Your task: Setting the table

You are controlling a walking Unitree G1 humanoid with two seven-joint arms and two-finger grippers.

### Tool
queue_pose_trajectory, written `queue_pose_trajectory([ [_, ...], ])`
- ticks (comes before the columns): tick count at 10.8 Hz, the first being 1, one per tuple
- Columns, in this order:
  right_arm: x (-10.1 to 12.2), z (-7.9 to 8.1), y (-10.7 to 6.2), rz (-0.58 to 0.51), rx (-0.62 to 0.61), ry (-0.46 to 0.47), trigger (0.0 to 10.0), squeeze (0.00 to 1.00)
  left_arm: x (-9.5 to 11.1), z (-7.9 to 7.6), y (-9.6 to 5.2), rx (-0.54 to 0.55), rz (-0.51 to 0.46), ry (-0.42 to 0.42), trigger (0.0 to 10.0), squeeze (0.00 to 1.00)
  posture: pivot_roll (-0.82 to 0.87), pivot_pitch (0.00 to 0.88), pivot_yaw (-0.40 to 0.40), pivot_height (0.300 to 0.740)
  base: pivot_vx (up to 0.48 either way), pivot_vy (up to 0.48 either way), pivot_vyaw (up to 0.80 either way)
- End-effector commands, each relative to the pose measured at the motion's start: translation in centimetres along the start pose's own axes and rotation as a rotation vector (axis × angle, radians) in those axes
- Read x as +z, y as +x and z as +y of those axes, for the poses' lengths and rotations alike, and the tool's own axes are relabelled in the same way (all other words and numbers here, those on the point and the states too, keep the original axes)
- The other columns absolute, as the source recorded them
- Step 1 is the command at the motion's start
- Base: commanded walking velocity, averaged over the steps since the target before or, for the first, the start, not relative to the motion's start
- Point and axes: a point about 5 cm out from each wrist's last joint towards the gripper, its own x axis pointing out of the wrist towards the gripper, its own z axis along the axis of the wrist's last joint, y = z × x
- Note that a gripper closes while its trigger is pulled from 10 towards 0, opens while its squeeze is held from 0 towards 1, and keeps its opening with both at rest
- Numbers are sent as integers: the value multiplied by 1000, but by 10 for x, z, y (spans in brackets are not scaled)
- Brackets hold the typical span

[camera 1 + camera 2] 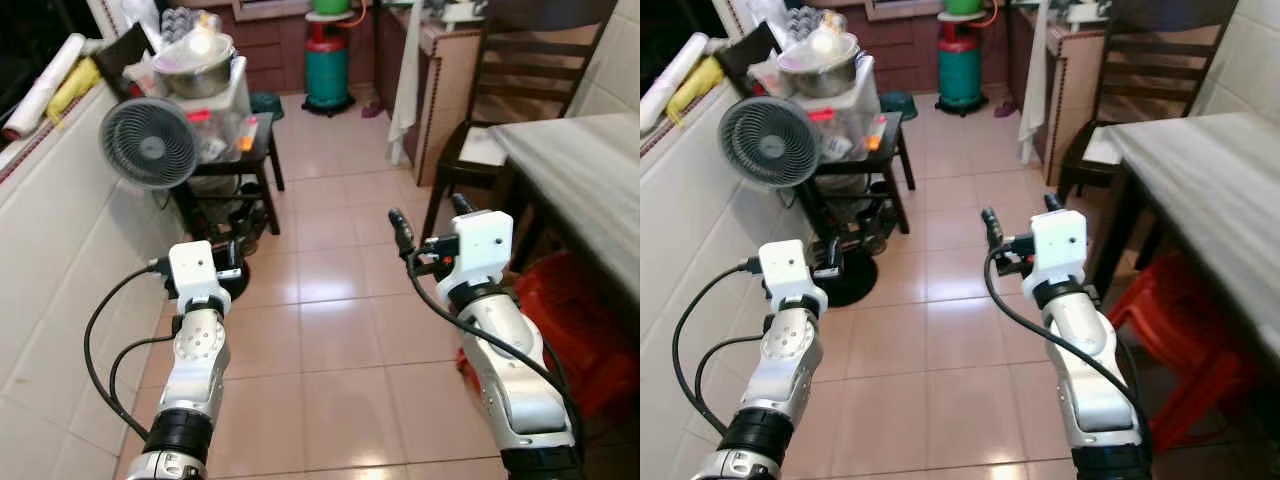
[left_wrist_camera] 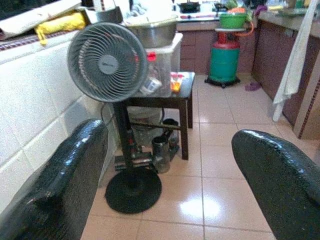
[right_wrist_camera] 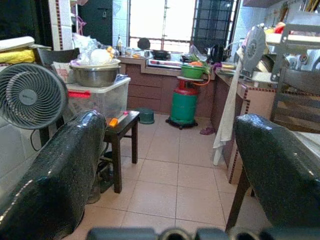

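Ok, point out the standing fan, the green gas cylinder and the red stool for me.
standing fan (image 1: pixel 151 144), left eye view, centre of its round grille.
green gas cylinder (image 3: pixel 183 108), right wrist view, middle of its body.
red stool (image 1: pixel 1180 330), right eye view, its seat top.

Two silver arms, each ending in a white block and a black-fingered tool

The left arm (image 1: pixel 196 375) is showing a silver shell with a round joint disc, a ribbed black collar near its base and black cables looping out toward 9 o'clock; its white wrist block is carrying the left tool (image 2: pixel 165 170), whose two broad black fingers (image 2: pixel 65 180) are looking glossy and finely textured. The right arm (image 1: pixel 510 370) is wearing the same silver casing, a black cable trailing along it, a small orange mark by its white block, and the right tool (image 3: pixel 170 170) is showing matching pebbled black fingers (image 3: pixel 55 175).
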Motion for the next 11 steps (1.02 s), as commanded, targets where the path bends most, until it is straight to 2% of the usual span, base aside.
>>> queue_pose_trajectory([
  [1, 7, 10, 5, -34, 39, 17, 10000, 0, -2, 13, 2, 37, 7, 15, 10000, 0, -130, 41, 71, 740, 0, 480, 0],
  [6, 8, 11, 6, -47, 40, 19, 10000, 0, -2, 13, 3, 39, 12, 11, 10000, 0, -127, 34, 75, 740, 0, 454, 0],
  [7, 7, 10, 6, -45, 39, 19, 10000, 0, -2, 10, 4, -17, 26, -37, 10000, 0, -128, 31, 77, 740, 0, 0, 0],
  [11, 6, 9, 6, -42, 39, 29, 10000, 0, -11, 15, 2, -59, 31, 14, 10000, 0, -124, 25, 77, 740, 0, 0, 0],
])
